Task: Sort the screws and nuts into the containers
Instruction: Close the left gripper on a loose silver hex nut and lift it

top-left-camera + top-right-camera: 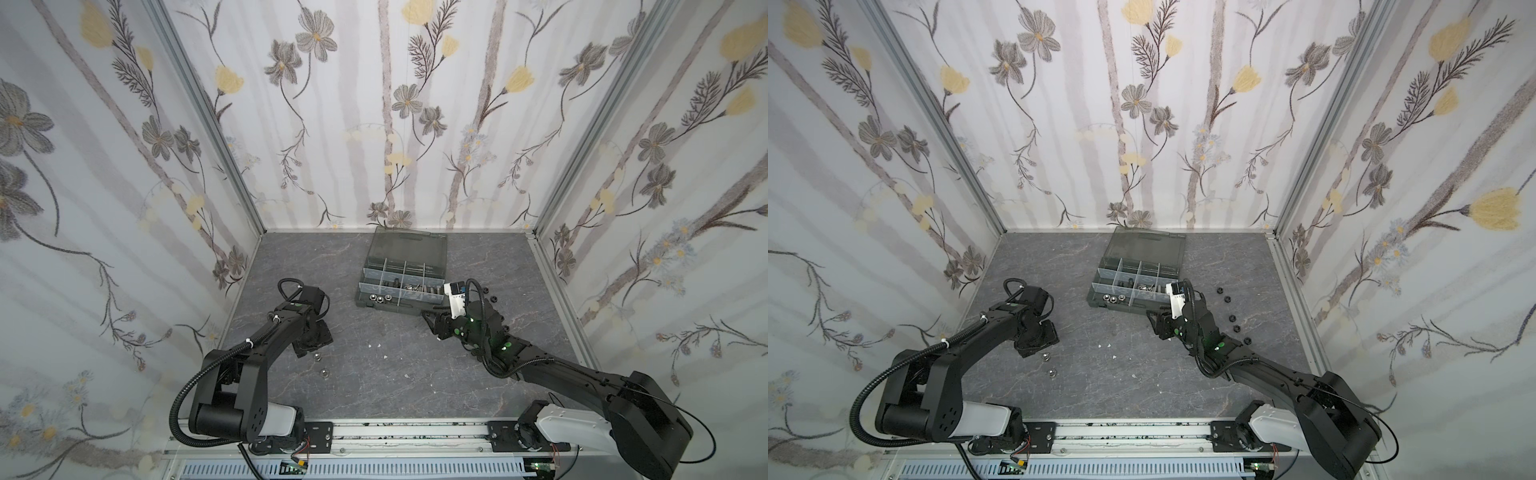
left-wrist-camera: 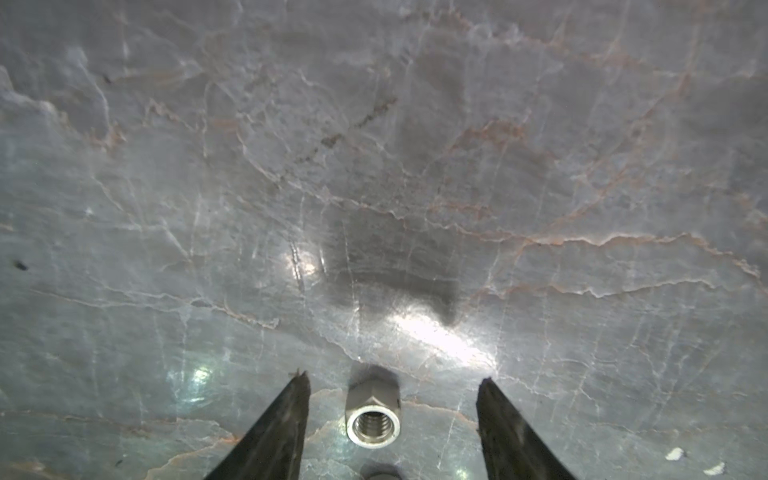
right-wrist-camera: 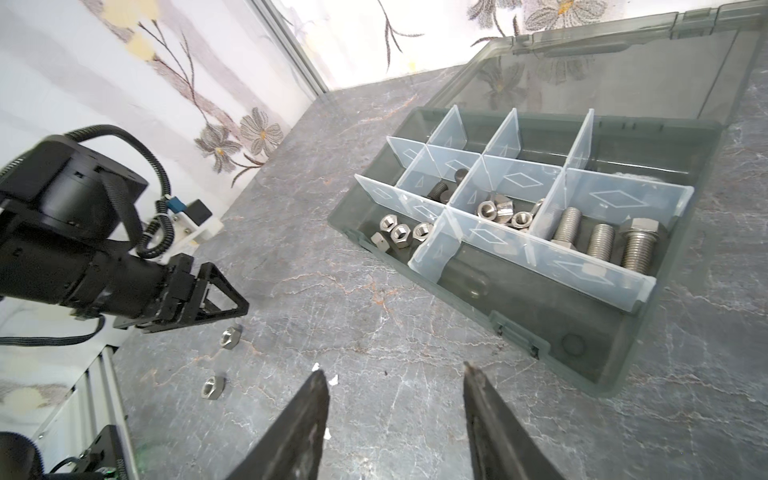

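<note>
My left gripper (image 2: 394, 377) is open and low over the table, its jaws on either side of a silver nut (image 2: 373, 415) without touching it. That nut (image 1: 316, 356) lies just in front of the left gripper (image 1: 308, 347), and a second silver nut (image 1: 323, 372) lies nearer the front edge. The dark organizer case (image 3: 540, 324) stands open; its containers hold silver screws (image 3: 598, 241), black screws (image 3: 444, 189) and silver nuts (image 3: 399, 235). My right gripper (image 3: 394, 369) hovers open and empty before the case (image 1: 386, 309).
Several black nuts (image 1: 1227, 299) lie scattered on the table right of the case, beside the right arm. Small white flecks (image 1: 374, 345) dot the table's middle. The case lid (image 1: 409, 245) leans back toward the rear wall. Floral walls enclose three sides.
</note>
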Available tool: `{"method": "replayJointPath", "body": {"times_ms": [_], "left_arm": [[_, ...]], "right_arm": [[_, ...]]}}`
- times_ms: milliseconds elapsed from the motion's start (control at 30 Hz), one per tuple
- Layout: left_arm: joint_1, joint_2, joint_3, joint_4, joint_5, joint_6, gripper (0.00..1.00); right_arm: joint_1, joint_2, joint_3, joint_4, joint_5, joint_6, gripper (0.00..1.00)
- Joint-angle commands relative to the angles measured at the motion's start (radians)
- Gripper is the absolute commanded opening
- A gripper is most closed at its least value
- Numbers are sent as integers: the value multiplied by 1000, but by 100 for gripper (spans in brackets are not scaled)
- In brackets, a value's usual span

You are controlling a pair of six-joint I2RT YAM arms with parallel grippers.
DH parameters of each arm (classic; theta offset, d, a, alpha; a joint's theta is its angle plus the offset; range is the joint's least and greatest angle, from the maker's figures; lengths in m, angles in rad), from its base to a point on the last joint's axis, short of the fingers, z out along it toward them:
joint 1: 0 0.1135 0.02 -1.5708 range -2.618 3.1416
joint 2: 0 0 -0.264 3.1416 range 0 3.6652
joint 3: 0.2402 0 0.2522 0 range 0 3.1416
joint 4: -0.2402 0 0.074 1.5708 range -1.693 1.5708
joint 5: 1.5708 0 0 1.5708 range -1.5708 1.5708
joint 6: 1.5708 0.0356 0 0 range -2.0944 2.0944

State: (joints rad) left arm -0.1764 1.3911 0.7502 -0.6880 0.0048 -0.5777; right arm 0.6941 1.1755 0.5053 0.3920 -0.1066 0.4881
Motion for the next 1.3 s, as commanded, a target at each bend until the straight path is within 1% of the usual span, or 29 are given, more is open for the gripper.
{"method": "replayJointPath", "body": {"times_ms": [0, 133, 200, 367, 533, 767, 1167, 1267], "left_arm": [[-2, -23, -20, 3, 11, -81, 63], [-27, -23, -27, -8, -8, -115, 62], [-43, -28, -28, -14, -32, -137, 61], [-65, -48, -48, 1, -51, -185, 59], [-86, -68, -101, 43, -57, -226, 57], [-96, -86, -127, 60, -77, -251, 52], [-95, -60, -132, 97, -79, -251, 37], [-98, -77, -133, 100, -86, -257, 30]], "right_arm": [[-5, -23, -8, 43, -26, 15, 54], [-13, -36, -15, 49, -42, 24, 54], [-16, -35, -15, 51, -49, 26, 54], [-22, -34, -19, 53, -54, 32, 54], [-25, -31, -18, 56, -55, 35, 54], [-28, -25, -20, 59, -58, 36, 54], [-34, -36, -25, 54, -55, 36, 54], [-35, -37, -26, 56, -56, 37, 54]]}}
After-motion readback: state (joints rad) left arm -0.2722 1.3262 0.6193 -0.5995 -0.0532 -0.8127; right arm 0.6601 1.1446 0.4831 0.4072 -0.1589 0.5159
